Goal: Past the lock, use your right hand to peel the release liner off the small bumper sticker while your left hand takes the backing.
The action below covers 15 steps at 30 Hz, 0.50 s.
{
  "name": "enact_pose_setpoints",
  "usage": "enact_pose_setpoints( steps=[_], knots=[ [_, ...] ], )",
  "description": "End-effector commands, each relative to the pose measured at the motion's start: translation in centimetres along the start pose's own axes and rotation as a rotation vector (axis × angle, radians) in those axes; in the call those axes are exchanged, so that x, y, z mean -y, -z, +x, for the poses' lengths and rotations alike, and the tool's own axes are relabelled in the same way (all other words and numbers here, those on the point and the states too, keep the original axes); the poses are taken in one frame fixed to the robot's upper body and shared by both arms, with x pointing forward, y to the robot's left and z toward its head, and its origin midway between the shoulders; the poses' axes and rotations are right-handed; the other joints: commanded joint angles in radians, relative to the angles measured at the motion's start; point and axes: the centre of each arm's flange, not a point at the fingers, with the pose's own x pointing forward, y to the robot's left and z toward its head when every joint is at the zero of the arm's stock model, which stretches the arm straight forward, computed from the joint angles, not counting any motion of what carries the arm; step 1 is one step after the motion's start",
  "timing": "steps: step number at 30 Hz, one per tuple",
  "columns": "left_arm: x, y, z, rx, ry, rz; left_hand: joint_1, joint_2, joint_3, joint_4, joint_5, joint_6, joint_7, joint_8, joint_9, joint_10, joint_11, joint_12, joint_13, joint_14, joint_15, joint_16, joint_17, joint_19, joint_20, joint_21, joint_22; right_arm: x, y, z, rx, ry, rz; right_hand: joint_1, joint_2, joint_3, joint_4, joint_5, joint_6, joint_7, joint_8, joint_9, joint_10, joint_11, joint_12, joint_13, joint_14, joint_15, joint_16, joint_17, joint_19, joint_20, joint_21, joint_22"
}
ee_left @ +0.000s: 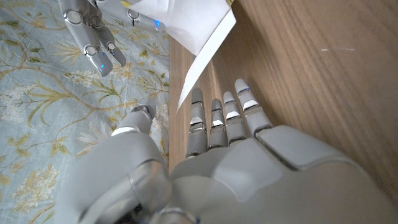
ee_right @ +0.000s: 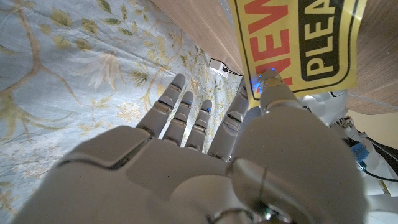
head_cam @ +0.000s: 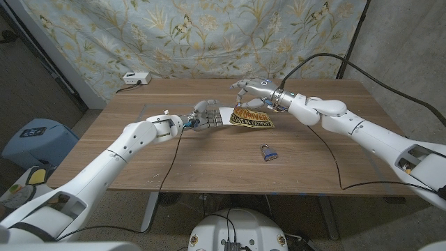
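Observation:
The small bumper sticker (head_cam: pixel 252 120), yellow with red lettering and a black band, hangs tilted over the table's far middle. My right hand (head_cam: pixel 252 88) pinches its top edge between thumb and a finger; the right wrist view shows that pinch on the sticker (ee_right: pixel 298 43) just above my right hand (ee_right: pixel 205 168). A white backing sheet (head_cam: pixel 227 115) sticks out from the sticker's left side toward my left hand (head_cam: pixel 202 115). In the left wrist view my left hand (ee_left: pixel 236 162) has its fingers straight and apart from the thumb, and the white sheet (ee_left: pixel 199 28) ends just past the fingertips. The blue padlock (head_cam: pixel 268 153) lies nearer to me.
The wooden table (head_cam: pixel 174 160) has a white power box (head_cam: pixel 136 79) at its back left corner. A black cable (head_cam: pixel 333 157) runs from my right arm across the table's right part. A floral cloth (head_cam: pixel 209 35) hangs behind. A blue bin (head_cam: pixel 35 136) stands on the floor at the left.

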Motion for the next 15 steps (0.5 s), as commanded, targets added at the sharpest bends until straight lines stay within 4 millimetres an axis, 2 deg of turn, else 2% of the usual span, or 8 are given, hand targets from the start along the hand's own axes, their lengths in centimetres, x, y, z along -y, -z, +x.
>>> enact_pose_setpoints(
  steps=[1,5,8,15],
  knots=[
    [0.59,0.14,0.52,-0.041,-0.014,0.000,0.037,0.006,0.003,-0.002,0.002,0.082,-0.001,0.022,0.012,0.070,-0.017,0.022,0.007,0.066,-0.021,0.014,0.005,0.053,-0.012,0.028,0.004,0.35,-0.16,-0.44,0.009,0.012,-0.002,0.011,0.000,-0.004,0.000,0.004,0.008,0.001,0.005,0.004,0.009,0.002,-0.003,0.004,0.006,-0.081,0.006,0.004,0.012,0.000,-0.001,0.006],
    [0.60,0.10,0.54,-0.056,-0.027,0.020,0.074,0.004,0.008,-0.009,0.003,0.173,-0.006,0.047,0.024,0.136,-0.033,0.041,0.008,0.136,-0.052,0.024,0.003,0.106,-0.028,0.053,0.006,0.45,-0.20,-0.56,0.012,0.016,-0.004,0.011,0.000,-0.005,0.000,0.004,0.006,0.001,0.004,0.003,0.009,0.002,-0.004,0.004,0.006,-0.080,0.006,0.005,0.013,-0.001,-0.001,0.006],
    [0.68,0.09,0.51,-0.066,-0.046,0.037,0.104,-0.004,0.008,-0.012,0.001,0.241,-0.016,0.067,0.035,0.199,-0.069,0.060,0.010,0.200,-0.076,0.034,0.003,0.144,-0.043,0.073,0.006,0.50,-0.25,-0.64,0.013,0.017,-0.002,0.011,0.000,-0.006,0.001,0.004,0.006,0.001,0.004,0.002,0.009,0.001,-0.004,0.004,0.006,-0.081,0.006,0.005,0.014,-0.001,-0.001,0.006],
    [0.77,0.05,0.38,-0.082,-0.086,0.083,0.155,0.023,0.023,-0.010,-0.003,0.329,-0.039,0.098,0.059,0.294,-0.103,0.089,0.016,0.289,-0.113,0.052,0.007,0.202,-0.067,0.105,0.007,0.57,-0.37,-0.82,0.015,0.020,-0.004,0.011,0.001,-0.007,0.001,0.004,0.007,0.002,0.004,0.002,0.009,0.000,-0.005,0.004,0.007,-0.080,0.006,0.005,0.013,-0.001,-0.002,0.006]
  ],
)
